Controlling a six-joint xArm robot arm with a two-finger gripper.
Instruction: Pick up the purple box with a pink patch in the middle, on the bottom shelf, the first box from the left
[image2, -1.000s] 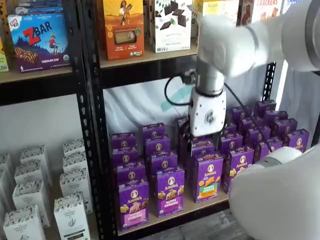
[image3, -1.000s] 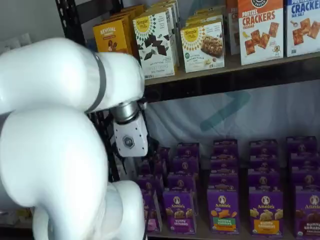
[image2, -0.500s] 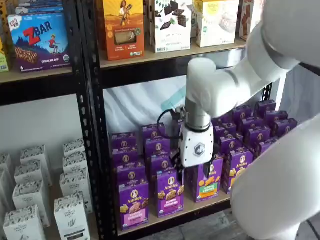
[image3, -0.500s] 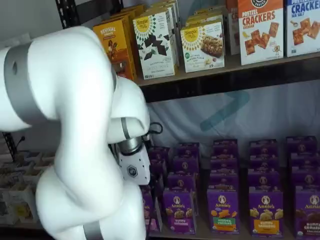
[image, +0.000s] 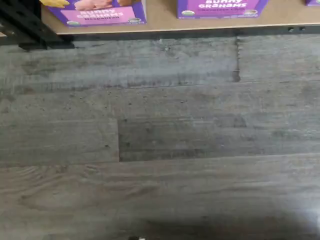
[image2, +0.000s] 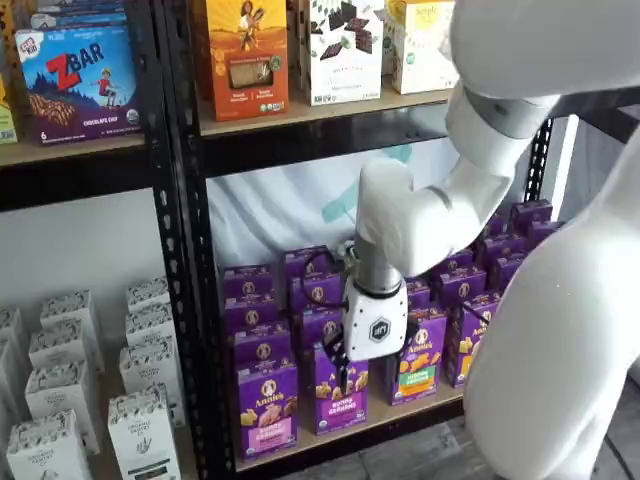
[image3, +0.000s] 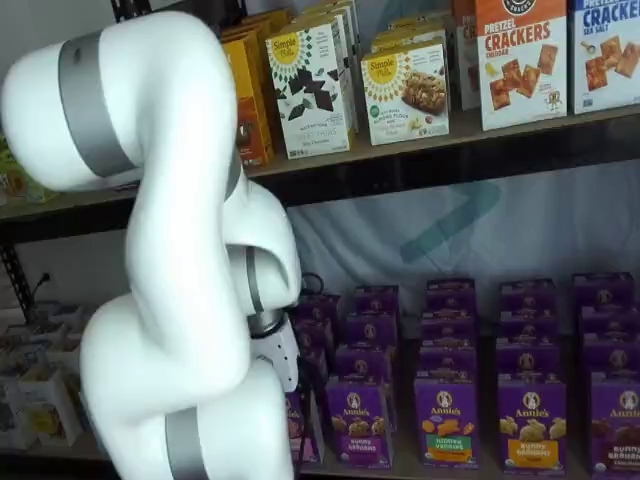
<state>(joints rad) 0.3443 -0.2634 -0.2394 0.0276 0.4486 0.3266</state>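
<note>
While the arm (image2: 520, 180) fills the foreground, the hand (image2: 340, 368) hangs low before the bottom shelf (image2: 400, 412).
Its black fingers show side-on against a middle-row carton (image2: 338, 385); they are wide apart. The purple box (image2: 266, 407) stands upright at the shelf's front left corner, just left of the hand, untouched; the wrist view shows its pink panel (image: 100, 11) above grey floor (image: 160, 140).

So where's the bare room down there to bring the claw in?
Free: the board strip in front of the front row, the wood floor below the shelf edge, and the air above the cartons. Crowded: purple rows stand close side by side; the pink-patch box sits between the black post and its neighbour.
</note>
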